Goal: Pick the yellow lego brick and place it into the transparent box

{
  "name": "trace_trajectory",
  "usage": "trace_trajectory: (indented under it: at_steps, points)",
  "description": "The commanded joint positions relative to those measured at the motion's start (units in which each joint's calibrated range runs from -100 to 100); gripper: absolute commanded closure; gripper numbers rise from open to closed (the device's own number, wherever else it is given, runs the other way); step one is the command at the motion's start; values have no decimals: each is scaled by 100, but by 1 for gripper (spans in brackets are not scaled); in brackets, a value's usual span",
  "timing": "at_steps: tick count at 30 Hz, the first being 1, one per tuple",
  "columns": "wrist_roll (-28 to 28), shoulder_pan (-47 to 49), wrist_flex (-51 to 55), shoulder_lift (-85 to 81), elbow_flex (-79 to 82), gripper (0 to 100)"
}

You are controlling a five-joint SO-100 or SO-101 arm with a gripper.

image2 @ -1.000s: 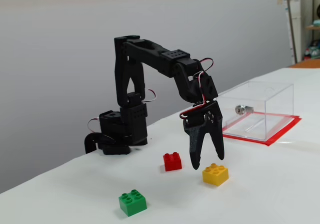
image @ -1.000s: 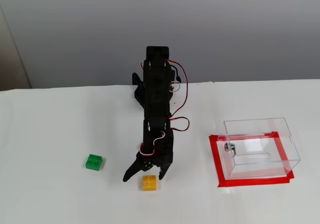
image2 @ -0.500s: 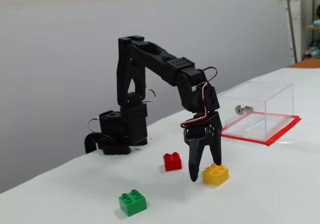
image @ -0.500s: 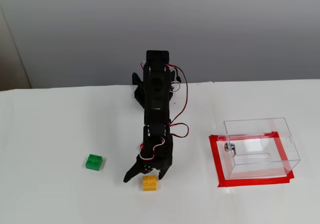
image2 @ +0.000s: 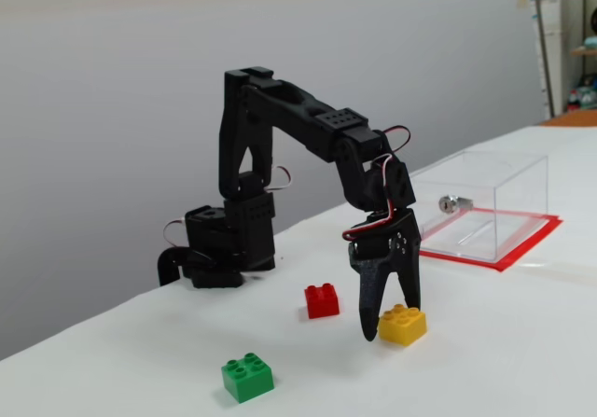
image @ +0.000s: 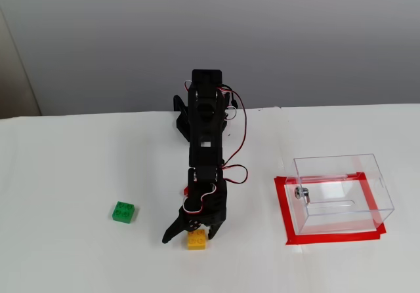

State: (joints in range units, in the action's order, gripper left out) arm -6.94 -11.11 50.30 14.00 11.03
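Observation:
The yellow lego brick (image: 195, 241) lies on the white table near the front edge, and it also shows in the other fixed view (image2: 403, 326). My gripper (image: 189, 235) (image2: 390, 318) is open and lowered over the brick, pointing down. One finger stands on each side of the brick. I cannot tell if the fingers touch it. The transparent box (image: 341, 191) (image2: 487, 202) stands empty on a red tape frame, to the right of the arm and well apart from the gripper. Its metal knob (image: 300, 193) faces the arm.
A green brick (image: 123, 212) (image2: 247, 377) lies to the left of the gripper. A red brick (image2: 322, 300) lies by the arm and is mostly hidden behind it in a fixed view (image: 186, 191). The arm base (image2: 219, 249) sits at the table's back edge.

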Motion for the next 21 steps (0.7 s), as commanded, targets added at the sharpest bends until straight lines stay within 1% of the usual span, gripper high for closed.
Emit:
trace_trajectory:
  at_steps: [1,3,6,8,17,21]
  points:
    - [-11,-24,9,22,-136,55]
    - [-16,-24,9,81,-136,60]
    - [5,-16,9,107,-172,71]
    - [10,-16,9,107,-181,75]
    - [10,-9,18,81,-145,91]
    - [10,43,18,56,-136,93]
